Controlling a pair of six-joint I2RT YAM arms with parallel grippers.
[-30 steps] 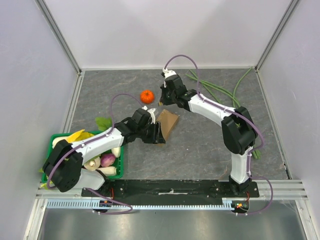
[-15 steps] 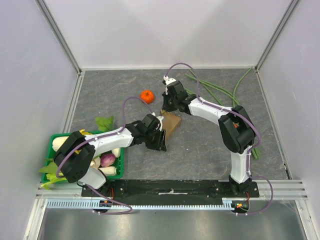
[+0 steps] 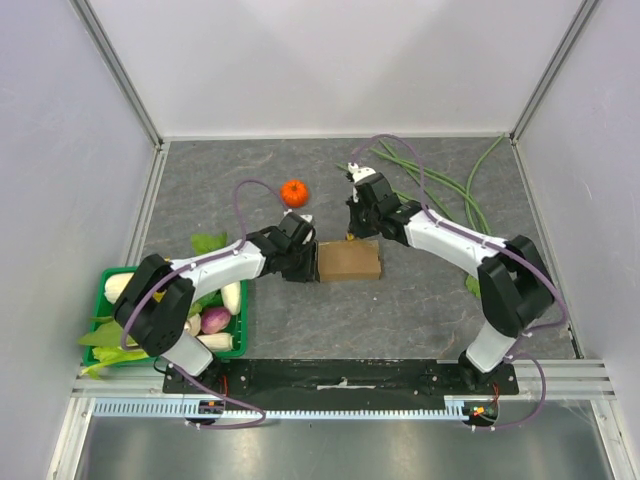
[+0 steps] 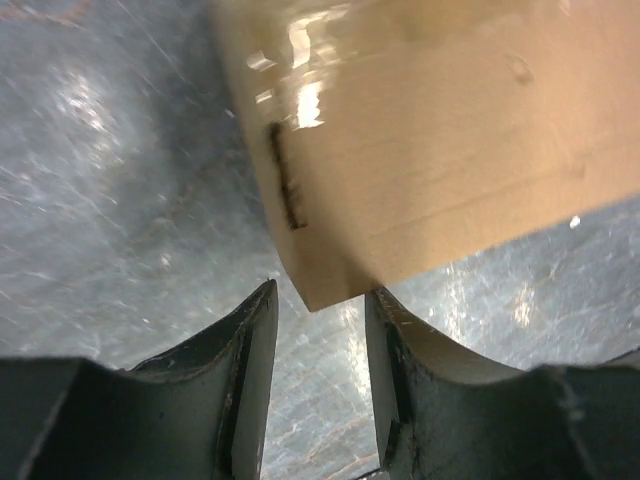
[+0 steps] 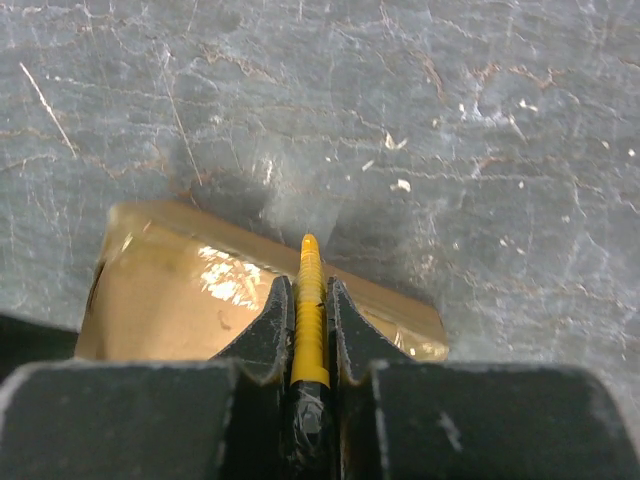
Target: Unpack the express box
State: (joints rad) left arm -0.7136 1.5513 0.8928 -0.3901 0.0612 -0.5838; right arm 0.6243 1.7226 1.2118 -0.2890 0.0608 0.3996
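On table [image 3: 420,300], express box [image 3: 350,262] lies flat; plain brown.

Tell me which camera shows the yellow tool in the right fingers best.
Right wrist: the yellow tool shows clamped between the right fingers, tip over the express box. Top external barely shows it; left wrist shows none.

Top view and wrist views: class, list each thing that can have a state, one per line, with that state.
Box, lying flat on the table, closed.
Left gripper, open, box corner at its fingertips.
Right gripper, shut on the yellow tool, tip by the box's edge.
Crate, holding vegetables.
Tangerine, loose, apart from the box.
Beans, loose, far right.
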